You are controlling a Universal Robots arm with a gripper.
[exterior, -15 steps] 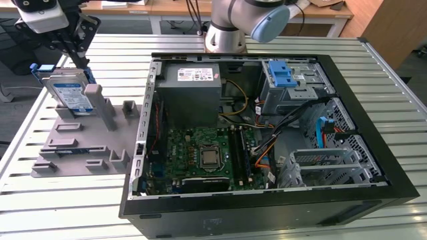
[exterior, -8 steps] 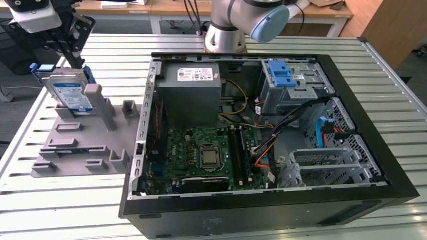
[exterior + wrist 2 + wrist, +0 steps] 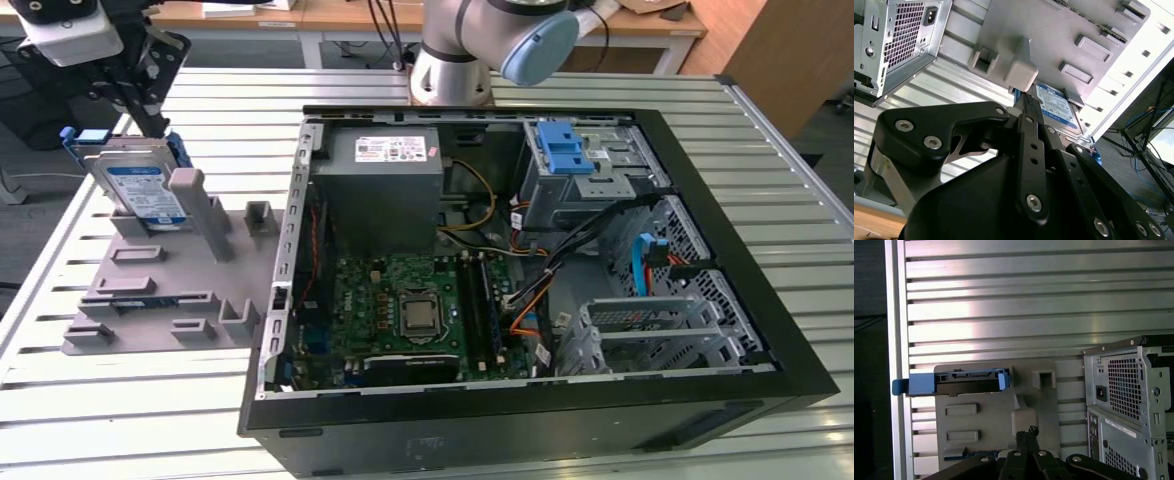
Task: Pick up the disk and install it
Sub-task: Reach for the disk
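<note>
Closed, empty gripper [image 3: 1026, 431], jaws pressed together, close above the disk [image 3: 140, 185], upright in a gray fixture [image 3: 160, 290] beside the open case [image 3: 534, 430]. At pick-up, probably the approach; no grasp made. Calls for parting the jaws, then straddling the blue carrier [image 3: 954, 381] squarely. White-and-blue label [image 3: 1056, 105] on the disk, white sticker [image 3: 390, 150] on the power supply [image 3: 387, 195]; print too small to read.

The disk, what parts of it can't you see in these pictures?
Exterior view: the disk has its bottom edge sunk in the gray holder.
Second wrist view: the claw and the holder cover much of the disk.
First wrist view: it's seen edge-on, so its label face is hidden.
</note>
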